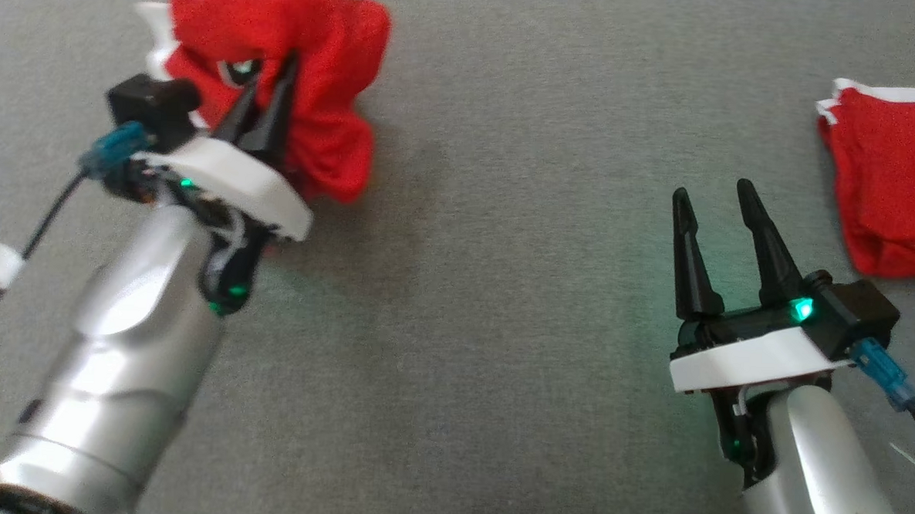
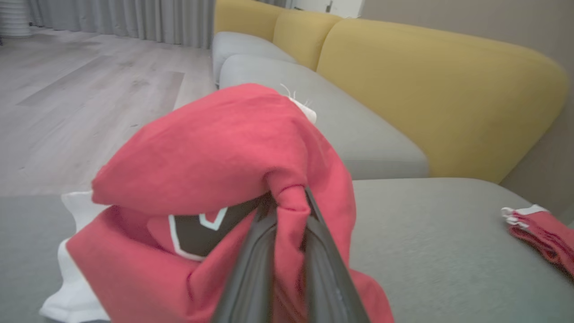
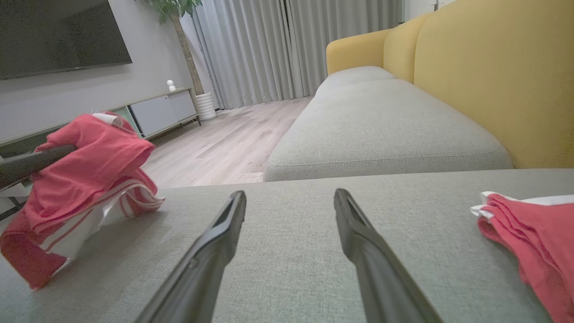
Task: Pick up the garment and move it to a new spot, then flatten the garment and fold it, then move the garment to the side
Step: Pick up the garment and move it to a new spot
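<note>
Garment (image 1: 282, 33) pinched in left claw (image 1: 274, 67), seemingly lifted in the right wrist view; right claw (image 1: 711, 189) spread, empty.

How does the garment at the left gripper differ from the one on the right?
The left garment is bunched in a heap; the right garment lies folded flat. The left gripper is shut on a fold of the left garment; the right garment lies free, apart from the open right gripper. The left garment shows a dark patch; the right garment shows none. Both are red with white trim.
</note>
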Available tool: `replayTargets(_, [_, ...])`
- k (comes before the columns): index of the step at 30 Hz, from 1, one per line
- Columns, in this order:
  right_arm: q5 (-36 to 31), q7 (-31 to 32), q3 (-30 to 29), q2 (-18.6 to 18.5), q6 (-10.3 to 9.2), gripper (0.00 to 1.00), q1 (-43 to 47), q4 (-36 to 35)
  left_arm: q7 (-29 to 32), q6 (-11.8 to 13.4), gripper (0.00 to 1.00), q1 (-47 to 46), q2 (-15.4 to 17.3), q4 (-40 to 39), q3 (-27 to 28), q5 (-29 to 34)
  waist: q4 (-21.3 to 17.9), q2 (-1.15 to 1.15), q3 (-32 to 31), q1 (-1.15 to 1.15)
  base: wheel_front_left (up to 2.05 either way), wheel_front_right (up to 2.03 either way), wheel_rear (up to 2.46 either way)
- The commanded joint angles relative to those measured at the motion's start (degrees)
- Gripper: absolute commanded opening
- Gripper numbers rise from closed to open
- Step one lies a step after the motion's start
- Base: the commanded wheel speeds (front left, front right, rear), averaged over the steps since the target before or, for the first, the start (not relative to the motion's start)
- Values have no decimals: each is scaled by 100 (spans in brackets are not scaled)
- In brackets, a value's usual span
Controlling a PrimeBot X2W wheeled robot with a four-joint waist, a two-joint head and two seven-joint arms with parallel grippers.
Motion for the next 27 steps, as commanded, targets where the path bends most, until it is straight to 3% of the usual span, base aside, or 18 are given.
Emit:
replayTargets(1, [49,-64,157,7,-4,100,-96,-141,-78,68,0,-369,53,-270,144,26,-143,0,-81,1,0,0,0])
replayTargets(11, [304,-210,357,7,-4,100,-193,70,-198,623,0,-608,-850,-778,-102,124,-802,0,-148,1,0,0,0])
replayTargets(12, [322,-220,375,7,-4,100,-205,93,-218,670,8,-634,-904,-797,-126,129,-857,0,-148,1,0,0,0])
replayTargets(13, [336,-230,388,7,-4,100,-214,113,-233,712,80,-656,-946,-807,-161,142,-900,0,-145,1,0,0,0])
replayTargets(14, [348,-238,395,7,-4,100,-223,131,-234,746,100,-677,-975,-800,-206,165,-932,0,-143,1,0,0,0])
replayTargets(19, [371,-266,363,7,-4,100,-249,189,-385,883,100,-674,-902,-609,-301,362,-950,0,-139,1,0,0,0])
replayTargets(27, [221,-281,200,7,-4,100,-158,234,-814,820,100,-158,-273,-388,-36,372,-578,0,-315,1,0,0,0])
